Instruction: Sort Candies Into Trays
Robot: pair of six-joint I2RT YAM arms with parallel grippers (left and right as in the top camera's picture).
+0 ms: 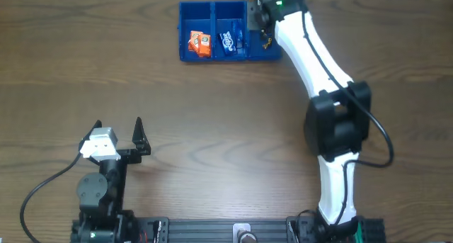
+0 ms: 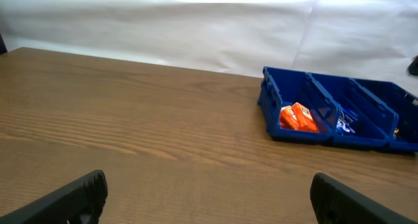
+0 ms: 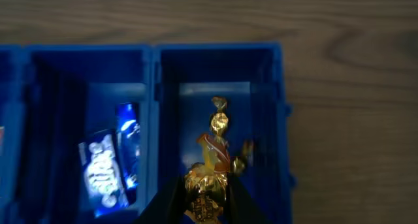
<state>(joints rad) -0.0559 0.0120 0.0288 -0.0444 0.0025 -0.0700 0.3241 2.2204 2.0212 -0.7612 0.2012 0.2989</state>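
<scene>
Right claw (image 3: 208,199): clenched on a gold-wrapped candy (image 3: 203,185), held over the end compartment of the blue tray (image 3: 283,119), above the gold candies (image 3: 220,123) lying there.

Handling, as judged: light, with a slick foil wrapper that crumples. Pinch across the body, not the twisted ends.

Surroundings: blue candies (image 3: 104,165) fill the middle compartment and orange candies (image 1: 199,43) the far one. The thin dividers are the only obstruction.

Left claw (image 1: 118,122): released, jaws spread, high over the desk (image 1: 212,130), well apart from the tray.

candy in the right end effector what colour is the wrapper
Shiny gold. The candy shows best in the right wrist view, pinched by the right end effector.
</scene>
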